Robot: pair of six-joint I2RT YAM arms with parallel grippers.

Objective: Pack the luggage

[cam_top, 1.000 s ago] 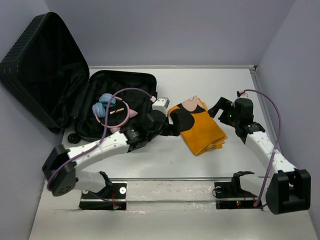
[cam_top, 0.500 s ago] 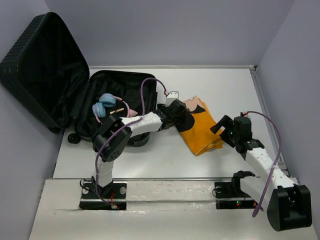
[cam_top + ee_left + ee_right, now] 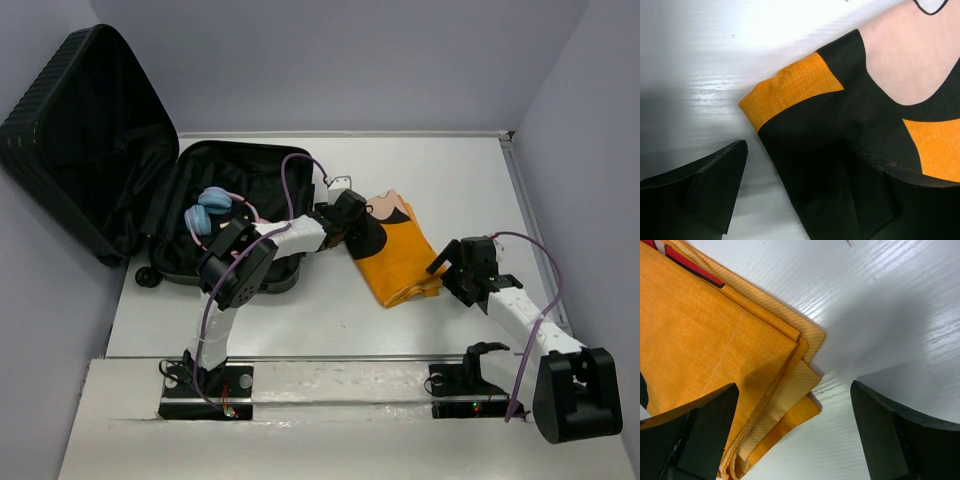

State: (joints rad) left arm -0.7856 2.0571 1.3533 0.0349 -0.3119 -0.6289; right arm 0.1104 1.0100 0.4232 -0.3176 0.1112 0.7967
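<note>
The luggage (image 3: 235, 190) lies open at the left, its lid (image 3: 80, 130) leaning on the wall; blue and pink headphones (image 3: 208, 212) rest inside. A folded orange cloth with a black and pink print (image 3: 400, 258) lies on the table to its right. My left gripper (image 3: 350, 215) is open over the cloth's left edge. In the left wrist view, the left gripper (image 3: 800, 192) straddles that edge of the cloth (image 3: 800, 85). My right gripper (image 3: 452, 268) is open at the cloth's near right corner. In the right wrist view, the right gripper (image 3: 797, 432) has the layered corner of the cloth (image 3: 715, 330) between its fingers.
The small white piece by the suitcase's right rim is part of the left gripper. Grey walls close in the table on the left, back and right. A purple cable (image 3: 290, 180) loops over the suitcase.
The left arm folded up and its gripper shifted back onto the cloth's left edge, its jaws closing slightly. The right gripper came toward the near side, to the cloth's near right corner.
</note>
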